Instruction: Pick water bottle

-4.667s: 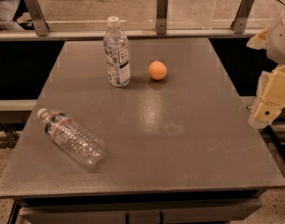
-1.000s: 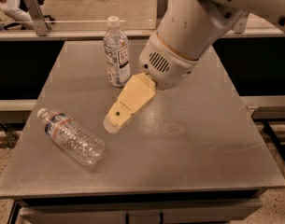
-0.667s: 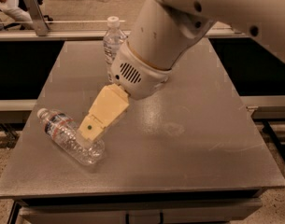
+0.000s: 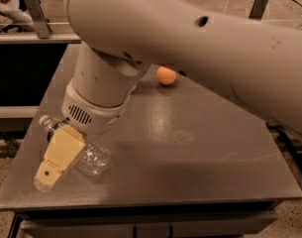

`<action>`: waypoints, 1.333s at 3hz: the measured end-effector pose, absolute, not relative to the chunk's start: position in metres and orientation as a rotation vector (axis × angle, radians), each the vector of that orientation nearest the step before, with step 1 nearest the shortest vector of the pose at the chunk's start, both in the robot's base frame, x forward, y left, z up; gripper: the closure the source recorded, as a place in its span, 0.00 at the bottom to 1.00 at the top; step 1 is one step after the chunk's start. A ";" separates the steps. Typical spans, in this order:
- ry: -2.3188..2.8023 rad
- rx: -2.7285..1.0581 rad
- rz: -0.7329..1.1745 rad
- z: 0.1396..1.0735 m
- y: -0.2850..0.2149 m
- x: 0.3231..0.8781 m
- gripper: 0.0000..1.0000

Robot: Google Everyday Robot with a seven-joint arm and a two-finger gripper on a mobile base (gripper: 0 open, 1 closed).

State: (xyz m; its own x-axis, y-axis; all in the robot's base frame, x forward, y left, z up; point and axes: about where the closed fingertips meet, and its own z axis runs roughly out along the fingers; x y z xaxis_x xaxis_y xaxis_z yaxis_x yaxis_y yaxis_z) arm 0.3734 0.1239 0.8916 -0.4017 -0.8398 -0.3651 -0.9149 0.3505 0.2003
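The water bottle [image 4: 94, 157] lies on its side near the front left of the grey table [image 4: 190, 152], its white cap pointing back left. It is clear, ribbed plastic, and only its cap end and its base show. My gripper [image 4: 57, 158], a cream-coloured part below the white wrist [image 4: 98, 100], sits directly over the bottle's middle and covers it. I cannot see whether it touches or holds the bottle.
An orange ball [image 4: 166, 75] lies on the table behind the arm. The big white arm [image 4: 200, 38] fills the upper view and hides the back of the table. A metal railing post [image 4: 36, 14] stands at the back left.
The arm has swung left and toward the front edge, bringing the gripper down over the lying bottle. The upright bottle at the back is now hidden behind the arm.
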 end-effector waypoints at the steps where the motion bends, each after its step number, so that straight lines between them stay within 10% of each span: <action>1: 2.402 -1.649 0.498 0.883 0.153 0.366 0.00; 2: 2.407 -1.692 0.400 0.870 0.172 0.359 0.00; 4: 2.466 -1.743 0.253 0.837 0.168 0.349 0.40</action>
